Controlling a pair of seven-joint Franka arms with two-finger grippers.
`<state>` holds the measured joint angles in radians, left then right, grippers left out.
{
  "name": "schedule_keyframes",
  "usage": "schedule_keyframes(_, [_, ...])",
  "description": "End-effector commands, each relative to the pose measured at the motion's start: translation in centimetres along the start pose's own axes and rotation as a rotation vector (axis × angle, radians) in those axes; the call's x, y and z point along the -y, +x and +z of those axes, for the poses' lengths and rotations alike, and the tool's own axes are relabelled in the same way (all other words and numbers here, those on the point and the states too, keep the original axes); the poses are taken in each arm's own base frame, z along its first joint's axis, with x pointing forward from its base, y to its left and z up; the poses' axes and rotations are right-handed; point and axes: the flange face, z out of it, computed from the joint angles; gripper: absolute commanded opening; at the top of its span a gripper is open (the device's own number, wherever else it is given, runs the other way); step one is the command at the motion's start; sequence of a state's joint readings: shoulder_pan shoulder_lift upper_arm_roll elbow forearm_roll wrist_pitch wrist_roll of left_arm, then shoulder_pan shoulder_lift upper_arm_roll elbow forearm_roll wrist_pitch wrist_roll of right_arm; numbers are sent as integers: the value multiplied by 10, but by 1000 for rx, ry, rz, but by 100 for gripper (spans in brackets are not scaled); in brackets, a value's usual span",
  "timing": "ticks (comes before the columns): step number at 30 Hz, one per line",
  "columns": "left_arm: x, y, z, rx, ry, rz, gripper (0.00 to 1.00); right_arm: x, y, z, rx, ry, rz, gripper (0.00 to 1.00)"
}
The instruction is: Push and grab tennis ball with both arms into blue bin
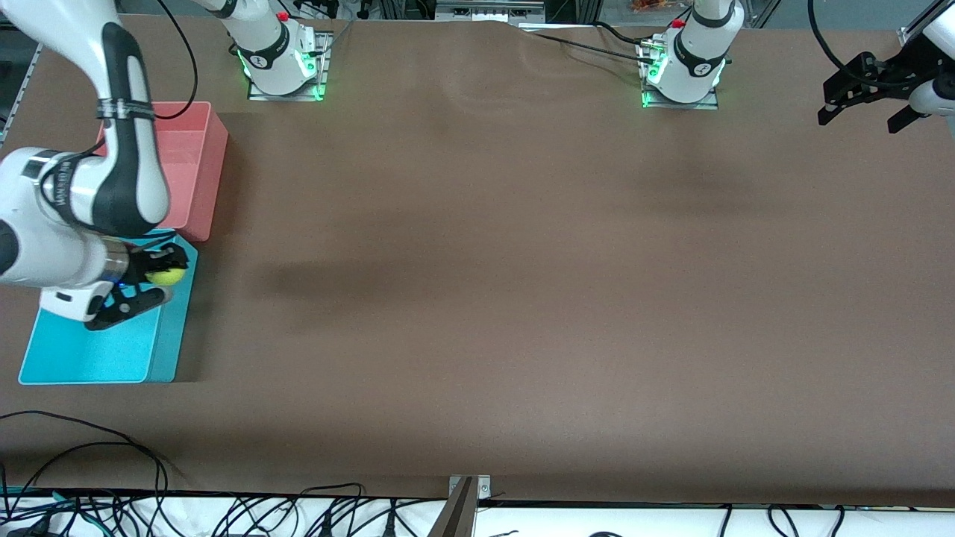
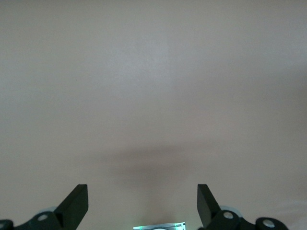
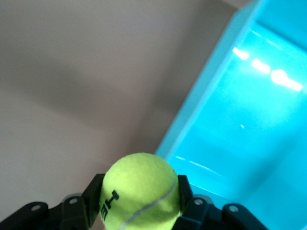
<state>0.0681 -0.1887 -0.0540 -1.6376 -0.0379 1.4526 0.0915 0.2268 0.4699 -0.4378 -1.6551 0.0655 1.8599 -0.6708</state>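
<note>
Right gripper [image 1: 153, 277] is clenched on the tennis ball [image 1: 166, 276], holding it over the blue bin [image 1: 89, 358] at the right arm's end of the table [image 1: 522, 298], just nearer the front camera than the pink bin [image 1: 209, 149]. Only the right wrist view shows the ball's black logo mark [image 3: 109, 201], which cannot be read. Left gripper [image 1: 865, 93] waits with fingers [image 2: 76, 203] spread, over bare table at the left arm's end.

You see the right gripper [image 1: 153, 277] clamping the tennis ball [image 1: 166, 276] over the blue bin [image 1: 82, 358], while the left gripper [image 1: 858, 101] waits spread above the table [image 1: 522, 261].
</note>
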Motion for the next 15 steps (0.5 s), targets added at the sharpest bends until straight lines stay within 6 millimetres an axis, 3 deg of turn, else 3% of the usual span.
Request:
schedule_keyframes(1, [14,-3,-23,-22,9,-29,100,-22,-12,26,30,35,5,30])
schedule_keyframes(10, [14,-1,-23,-22,9,-26,100,-63,-27,100,34,159,9,30])
schedule_keyframes(15, [11,1,-20,-16,8,-20,100,-74,-31,124,25,192,2,31])
